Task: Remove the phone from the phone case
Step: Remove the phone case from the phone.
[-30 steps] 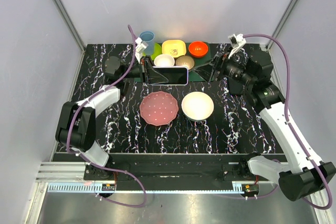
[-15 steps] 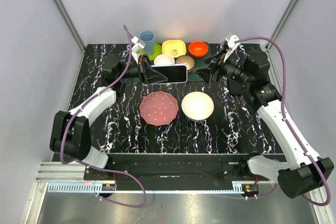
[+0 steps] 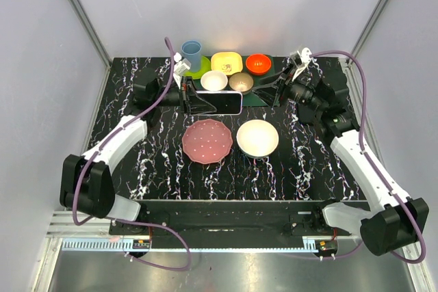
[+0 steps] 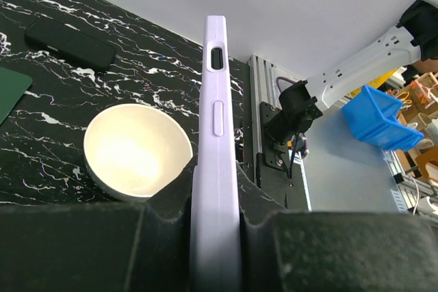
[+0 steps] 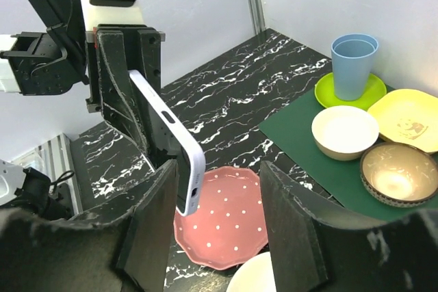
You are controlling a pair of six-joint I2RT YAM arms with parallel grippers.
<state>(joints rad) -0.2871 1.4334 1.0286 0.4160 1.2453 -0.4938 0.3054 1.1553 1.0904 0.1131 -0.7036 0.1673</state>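
Note:
My left gripper [image 3: 198, 102] is shut on the phone case [image 3: 240, 102], a pale lavender shell with the black phone [image 3: 217, 103] inside, held on edge above the table behind the pink plate. In the left wrist view the case's side edge [image 4: 215, 135] runs up from between my closed fingers [image 4: 164, 237]. My right gripper [image 3: 272, 92] is open and empty, a short way right of the phone's free end. In the right wrist view that gripper [image 5: 219, 230] faces the case [image 5: 171, 135], whose free end hangs near the left finger [image 5: 147, 230]. The phone's dark face [image 5: 182, 172] shows there.
A pink dotted plate [image 3: 207, 141] and a white bowl [image 3: 257, 137] lie in front of the phone. Behind it, a green mat [image 3: 263, 97] carries a blue cup [image 3: 191, 52], yellow dish [image 3: 226, 63], orange bowl [image 3: 258, 63], white bowl [image 3: 214, 81] and brown bowl [image 3: 241, 81].
My left gripper has shifted the cased phone slightly back and then forward. My right gripper has stayed in about the same place, still open.

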